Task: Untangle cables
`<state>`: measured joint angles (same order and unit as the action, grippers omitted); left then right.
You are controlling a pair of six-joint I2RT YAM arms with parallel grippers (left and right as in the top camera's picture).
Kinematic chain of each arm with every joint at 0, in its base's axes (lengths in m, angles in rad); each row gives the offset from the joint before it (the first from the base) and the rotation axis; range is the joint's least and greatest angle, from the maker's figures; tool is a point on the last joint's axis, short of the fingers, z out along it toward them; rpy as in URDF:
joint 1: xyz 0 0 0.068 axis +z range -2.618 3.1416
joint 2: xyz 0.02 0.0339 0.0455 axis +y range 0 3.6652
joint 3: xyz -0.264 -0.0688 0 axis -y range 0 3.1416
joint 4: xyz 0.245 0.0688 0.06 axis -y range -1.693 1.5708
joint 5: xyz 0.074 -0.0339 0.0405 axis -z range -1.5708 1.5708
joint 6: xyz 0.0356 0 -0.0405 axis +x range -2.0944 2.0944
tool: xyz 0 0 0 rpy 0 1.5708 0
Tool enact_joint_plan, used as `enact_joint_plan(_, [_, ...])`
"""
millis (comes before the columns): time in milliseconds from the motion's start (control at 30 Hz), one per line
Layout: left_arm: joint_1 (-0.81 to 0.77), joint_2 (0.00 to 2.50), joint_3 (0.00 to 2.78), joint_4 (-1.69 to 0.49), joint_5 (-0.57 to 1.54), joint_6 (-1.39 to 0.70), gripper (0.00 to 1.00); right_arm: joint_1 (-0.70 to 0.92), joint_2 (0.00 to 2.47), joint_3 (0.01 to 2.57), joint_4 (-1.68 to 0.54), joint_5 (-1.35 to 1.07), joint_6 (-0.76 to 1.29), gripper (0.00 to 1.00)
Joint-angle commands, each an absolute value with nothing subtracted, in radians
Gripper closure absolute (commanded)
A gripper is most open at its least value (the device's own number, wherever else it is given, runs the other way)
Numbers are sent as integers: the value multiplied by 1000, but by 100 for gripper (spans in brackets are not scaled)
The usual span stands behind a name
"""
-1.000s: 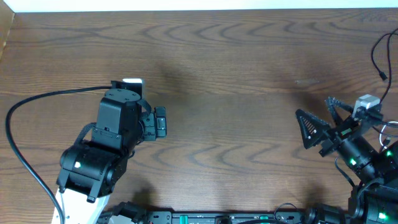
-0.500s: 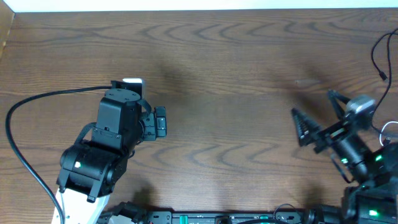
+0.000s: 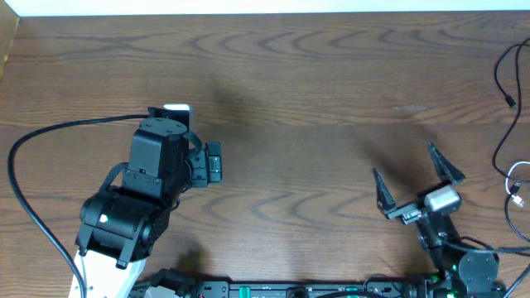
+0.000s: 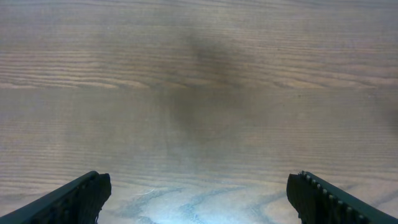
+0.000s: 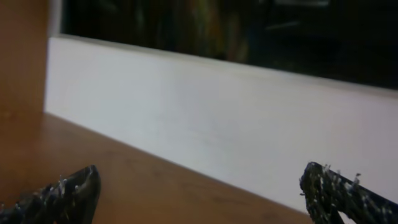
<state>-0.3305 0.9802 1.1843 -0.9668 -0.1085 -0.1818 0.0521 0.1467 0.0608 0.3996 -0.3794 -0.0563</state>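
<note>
The cables lie at the table's far right edge in the overhead view: a thin black cord (image 3: pixel 498 76) curving down to a small plug, and below it a white cord (image 3: pixel 517 175). My right gripper (image 3: pixel 402 160) is open and empty, tipped up, well to the left of them near the front edge. In the right wrist view the right gripper (image 5: pixel 202 190) frames only the table's far edge and a white wall. My left gripper (image 4: pixel 199 190) is open over bare wood at the table's left. No cable shows in either wrist view.
A thick black arm cable (image 3: pixel 25 178) loops across the left of the wooden table (image 3: pixel 290 99). The left arm's black body (image 3: pixel 153 178) fills the front left. A white wall (image 5: pixel 236 118) rises behind the table's far edge.
The right arm has drawn back toward the front edge and turned, and its open gripper has moved left and tipped upward. The left arm has not moved.
</note>
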Motion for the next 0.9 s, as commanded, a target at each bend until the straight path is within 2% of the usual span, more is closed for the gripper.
enact_joint_plan(0, [-331,979,1197,-968,-117,-173,4,60,80,48,407,-312,-113,1])
enact_joint_plan(433, [-331,979,1197,-968,-117,-173,4,58,5,6,355,-255,-141,1])
enact_joint_plan(867, [-331,979,1197,-968,-117,-173,4,58,5,5,64,-188,-139,1])
